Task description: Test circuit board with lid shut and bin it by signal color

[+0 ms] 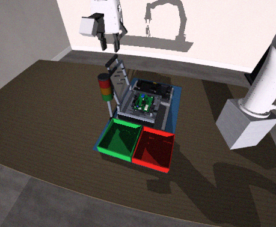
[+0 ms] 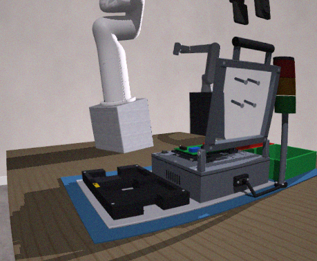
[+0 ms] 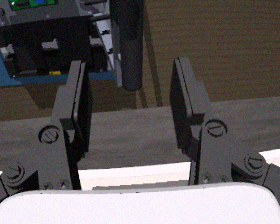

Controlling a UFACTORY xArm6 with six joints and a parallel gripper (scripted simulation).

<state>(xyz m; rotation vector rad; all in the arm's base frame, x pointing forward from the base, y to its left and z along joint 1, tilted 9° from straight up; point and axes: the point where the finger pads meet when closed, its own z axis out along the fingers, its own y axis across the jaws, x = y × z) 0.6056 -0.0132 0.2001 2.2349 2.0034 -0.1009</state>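
The green board point(image 1: 140, 101) point(image 2: 185, 149) point(image 3: 22, 5) lies face up on the tester point(image 1: 134, 118) point(image 2: 226, 186), its white connector toward the bins. Pin and post contact is too small to tell. The lid point(image 1: 117, 82) point(image 2: 248, 121) point(image 3: 132, 57) stands open, its black handle point(image 1: 112, 60) point(image 2: 253, 45) at the top. My gripper point(image 1: 110, 50) point(image 2: 252, 20) point(image 3: 130, 77) is partly open and empty, above the handle. The signal tower point(image 1: 106, 87) point(image 2: 284, 81) shows no bright lamp. The latch hook cannot be made out.
The black tray point(image 2: 146, 183) point(image 3: 28, 37) holds no board. The green bin point(image 1: 115, 154) point(image 2: 300, 165) and red bin point(image 1: 151, 167) stand upright side by side at the tester's end. The tower pole and a cable stand behind the hinge side.
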